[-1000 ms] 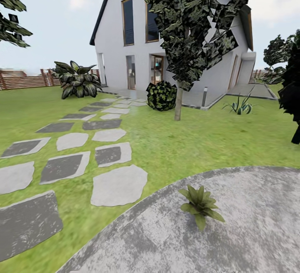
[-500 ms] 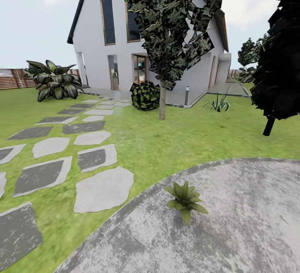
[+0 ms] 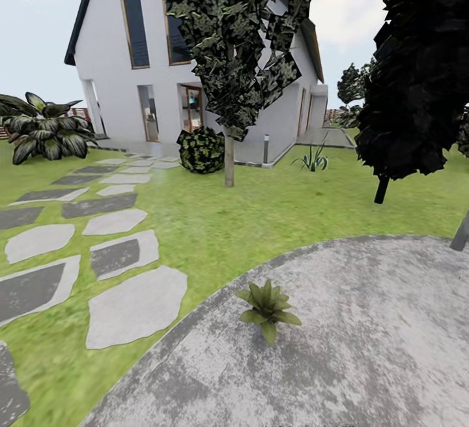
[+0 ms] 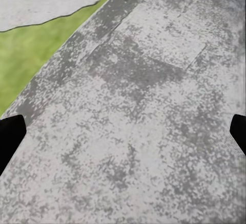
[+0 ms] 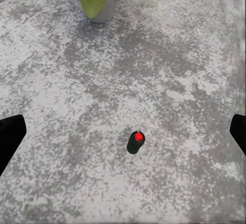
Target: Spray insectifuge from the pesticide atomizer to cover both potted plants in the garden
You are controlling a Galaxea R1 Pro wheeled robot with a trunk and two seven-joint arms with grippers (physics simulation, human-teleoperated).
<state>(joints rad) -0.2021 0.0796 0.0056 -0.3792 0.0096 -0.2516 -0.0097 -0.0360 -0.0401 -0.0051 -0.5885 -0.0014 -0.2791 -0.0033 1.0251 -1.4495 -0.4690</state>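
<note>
Small dark green pesticide atomizer (image 5: 135, 143) with red cap stands upright below the wide-spread right gripper (image 5: 123, 131) (empty). Looks light, rigid, tippy, slick; grip mid-body.

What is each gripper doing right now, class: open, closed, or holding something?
Left gripper: open, empty, above the stone patio.
Right gripper: open, empty, above the atomizer standing on the patio.

Surface: round grey mottled patio (image 3: 365, 349), bordered by lawn (image 3: 260, 218).
On the patio: one potted plant (image 3: 266, 304) near its edge; in the right wrist view a small dark bottle (image 5: 136, 142), red on top, probably upright, standing well apart from the plant's pale pot (image 5: 100, 6).
On the lawn: stepping stones (image 3: 133, 306).
</note>
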